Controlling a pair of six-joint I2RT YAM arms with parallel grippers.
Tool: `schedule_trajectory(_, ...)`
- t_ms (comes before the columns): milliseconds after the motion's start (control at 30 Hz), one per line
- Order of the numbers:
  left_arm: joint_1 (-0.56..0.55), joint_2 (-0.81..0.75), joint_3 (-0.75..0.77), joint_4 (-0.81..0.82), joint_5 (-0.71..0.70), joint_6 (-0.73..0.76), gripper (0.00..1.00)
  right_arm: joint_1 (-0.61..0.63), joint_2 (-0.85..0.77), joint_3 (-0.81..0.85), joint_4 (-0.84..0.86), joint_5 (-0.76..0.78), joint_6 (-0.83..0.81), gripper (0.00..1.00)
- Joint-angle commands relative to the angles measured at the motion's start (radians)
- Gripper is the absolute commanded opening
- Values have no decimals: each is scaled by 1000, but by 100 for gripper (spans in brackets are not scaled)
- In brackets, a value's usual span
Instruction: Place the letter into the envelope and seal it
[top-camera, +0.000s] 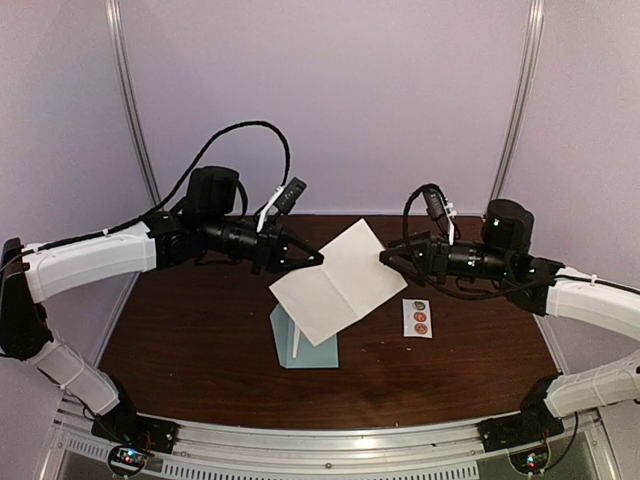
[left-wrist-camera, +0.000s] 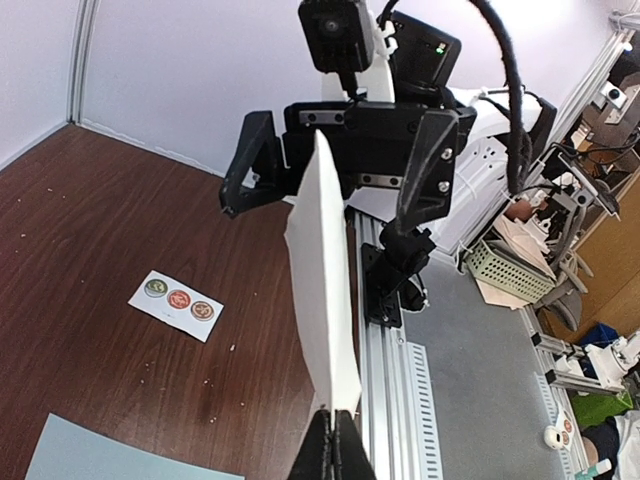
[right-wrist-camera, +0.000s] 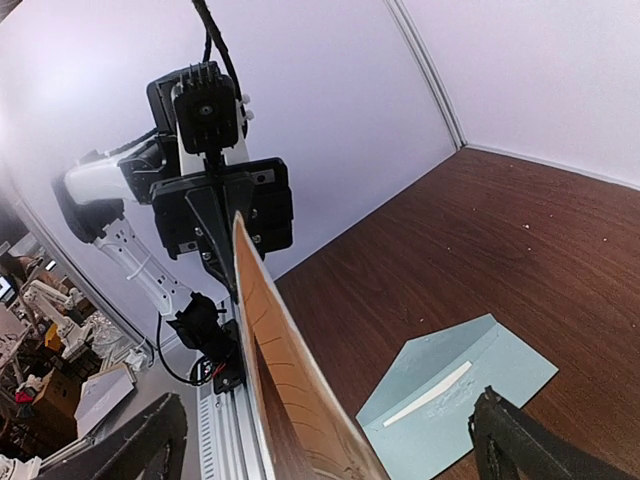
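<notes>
2 grippers are meeting mid-air over the table (top-camera: 190, 340), so I'm reading this as a re-grip or fold setup. Nearest me, the envelope (top-camera: 315, 352) is lying flat on the wood with a thin white strip showing on it. Nothing is touching it, and I can't tell how its flap is sitting. Just right of it and apart, the sticker strip (top-camera: 418, 317) with 3 round dots is waiting, probably for sealing.

Above the envelope, the letter (top-camera: 335, 280) is hanging tilted in the air, not inside yet. The left gripper (top-camera: 318, 259) is pinching the middle of 1 edge, fingers clamped tight on the paper and carrying it alone. The right gripper (top-camera: 384, 258) is sitting at the middle of the right-hand edge, but both wrist views are showing its fingers spread wide with the sheet's edge between them, so it's not gripping.

What's getting in the way, I'm judging: the sheet is looking bigger than the envelope, and it's shadowing the envelope from above.
</notes>
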Motion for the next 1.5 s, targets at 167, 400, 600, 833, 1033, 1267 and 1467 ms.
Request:
schedule_trajectory(167, -2, 18, -5, 72, 66, -28, 0, 29, 88, 56, -34, -121, -25, 63)
schedule_trajectory(400, -2, 37, 20, 7, 53, 15, 13, 34, 79, 62, 0, -115, -3, 0)
schedule_trajectory(600, -2, 35, 21, -63, 45, 63, 34, 21, 53, 62, -7, -62, 7, 0)
schedule_trajectory(833, -2, 14, 8, -84, 29, 80, 27, 10, 57, 66, -20, -66, 11, 0)
schedule_trajectory(1033, -2, 12, 8, -90, 23, 87, 0, 7, 64, 72, -33, -66, 13, 0)
schedule_trajectory(1267, -2, -28, -35, -3, -43, 25, 0, -41, 28, 90, -117, 17, -6, 77)
schedule_trajectory(1467, -2, -46, -61, 32, -93, -44, 0, -49, -37, 121, -224, 226, -79, 94)
